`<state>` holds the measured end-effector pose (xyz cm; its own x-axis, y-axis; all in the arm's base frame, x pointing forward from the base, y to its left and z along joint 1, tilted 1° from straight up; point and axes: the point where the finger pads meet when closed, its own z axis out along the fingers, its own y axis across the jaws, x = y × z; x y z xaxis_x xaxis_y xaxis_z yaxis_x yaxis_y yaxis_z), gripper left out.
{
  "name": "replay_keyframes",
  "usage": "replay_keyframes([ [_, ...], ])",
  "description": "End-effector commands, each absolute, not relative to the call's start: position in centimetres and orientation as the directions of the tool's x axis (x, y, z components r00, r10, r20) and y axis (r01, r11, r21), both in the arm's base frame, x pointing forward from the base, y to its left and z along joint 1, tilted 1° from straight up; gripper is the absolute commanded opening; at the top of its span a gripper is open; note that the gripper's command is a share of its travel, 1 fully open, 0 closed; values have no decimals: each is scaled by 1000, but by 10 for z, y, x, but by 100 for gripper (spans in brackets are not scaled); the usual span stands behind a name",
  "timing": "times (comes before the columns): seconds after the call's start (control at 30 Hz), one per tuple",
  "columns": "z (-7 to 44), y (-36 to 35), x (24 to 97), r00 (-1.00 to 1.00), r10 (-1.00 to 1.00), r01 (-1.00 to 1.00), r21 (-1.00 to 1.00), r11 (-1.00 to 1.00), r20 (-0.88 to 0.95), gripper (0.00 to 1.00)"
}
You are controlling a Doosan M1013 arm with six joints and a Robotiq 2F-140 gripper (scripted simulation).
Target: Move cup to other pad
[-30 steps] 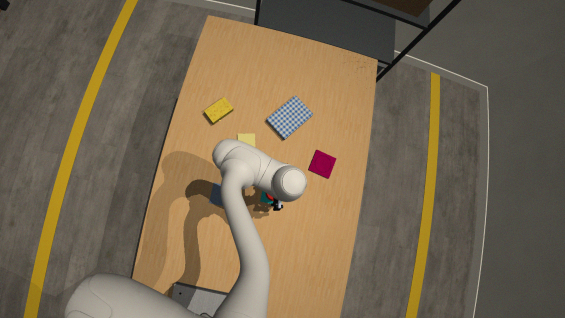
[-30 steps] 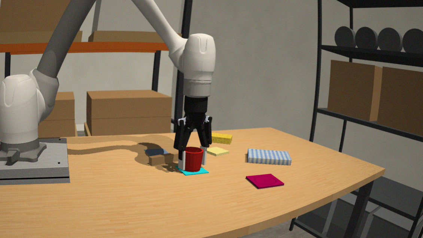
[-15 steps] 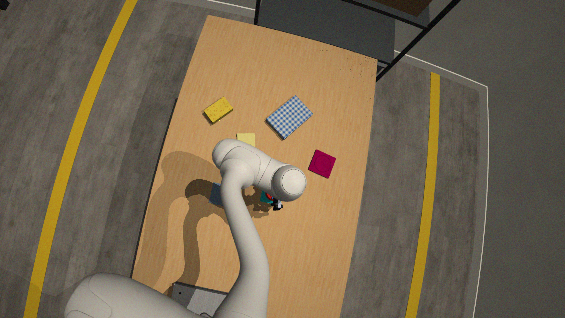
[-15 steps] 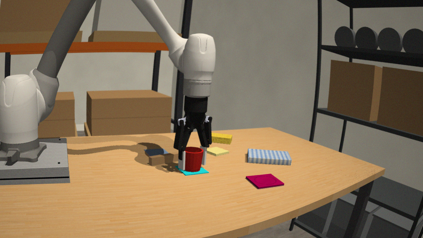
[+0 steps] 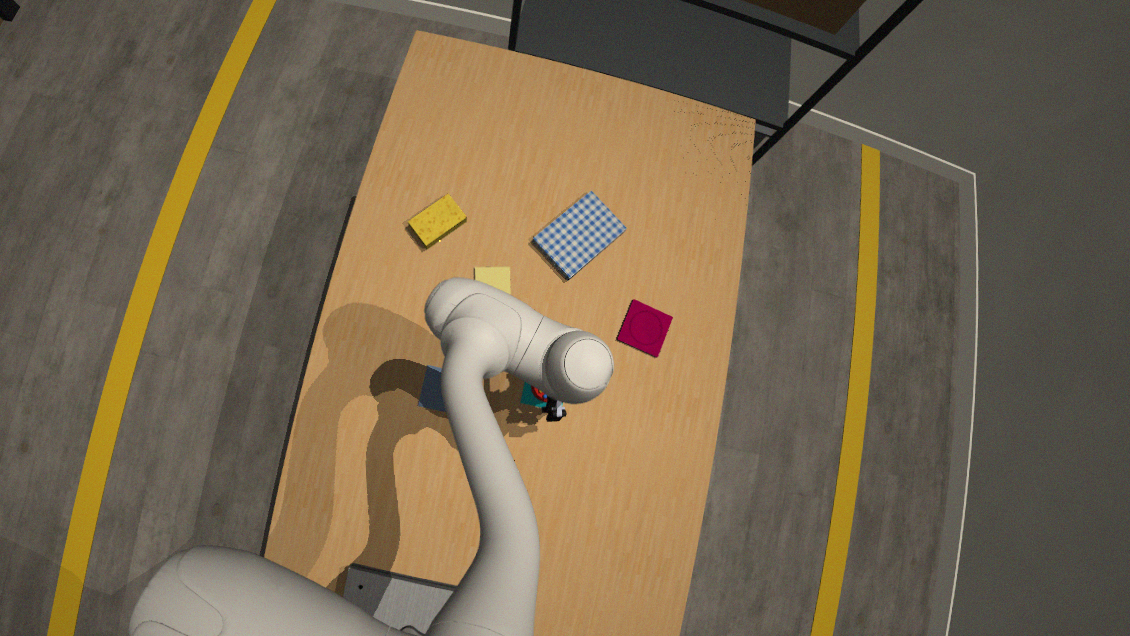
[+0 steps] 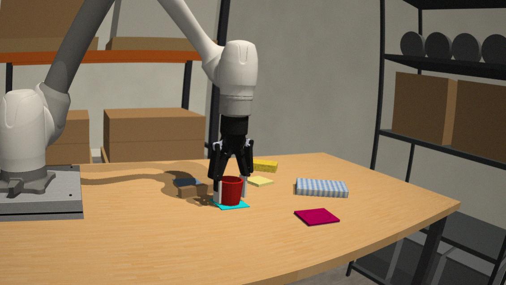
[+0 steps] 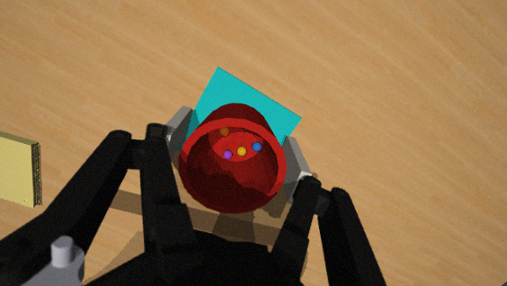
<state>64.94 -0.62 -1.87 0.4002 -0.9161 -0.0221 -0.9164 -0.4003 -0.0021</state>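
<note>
A red cup point(image 6: 231, 191) point(image 7: 234, 184) point(image 5: 537, 391) stands upright on a cyan pad point(image 6: 241, 205) point(image 7: 234, 94) point(image 5: 527, 395) near the middle of the table. Several coloured marbles point(image 7: 242, 151) lie in its bottom. My gripper point(image 6: 230, 193) point(image 7: 235, 136) point(image 5: 555, 410) is low around the cup and open, with one finger on each side and small gaps to the cup's wall. A magenta pad point(image 5: 645, 327) point(image 6: 316, 216) lies bare to the right. In the overhead view the arm hides most of the cup.
A small brown block point(image 6: 187, 191) and a dark blue pad point(image 6: 186, 182) point(image 5: 430, 388) lie just left of the cup. A pale yellow pad point(image 5: 493, 276) point(image 6: 260, 181) point(image 7: 18, 168), a yellow sponge point(image 5: 436, 219) point(image 6: 264, 165) and a blue checked box point(image 5: 578, 233) point(image 6: 321, 187) lie behind.
</note>
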Motion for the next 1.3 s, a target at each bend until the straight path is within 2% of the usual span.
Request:
replay_keyframes([
  [0.0, -22, -7, 647, 402, -915, -916, 2, -402, -23, 59],
  [1.27, 64, -9, 648, 402, -915, -916, 2, -402, -23, 59],
])
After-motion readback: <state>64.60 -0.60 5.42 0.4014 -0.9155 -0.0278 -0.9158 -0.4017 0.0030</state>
